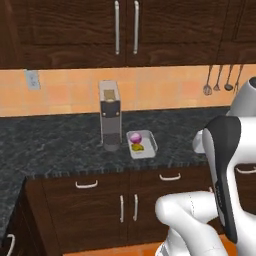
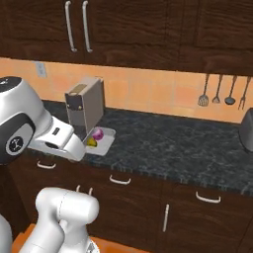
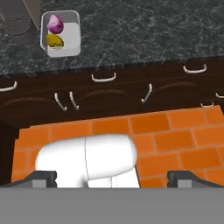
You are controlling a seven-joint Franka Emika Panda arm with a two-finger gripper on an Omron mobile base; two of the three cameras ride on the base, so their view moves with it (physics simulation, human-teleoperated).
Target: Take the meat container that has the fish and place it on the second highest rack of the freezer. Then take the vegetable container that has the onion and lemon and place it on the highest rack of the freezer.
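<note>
Two dark fingers (image 3: pixel 112 176) stand released and wide apart, grasping nothing, high over the orange tiled floor (image 3: pixel 175 131) and well short of the dark speckled stone surface (image 3: pixel 144 35). On it, just beside the grey coffee machine (image 1: pixel 110 120), sits the shallow see-through vegetable container (image 1: pixel 142 143) with the purple onion (image 1: pixel 135 137) and yellow lemon (image 1: pixel 138 147). Judged step: reaching for this tray; next, bring the fingers forward and down onto its rim.
</note>
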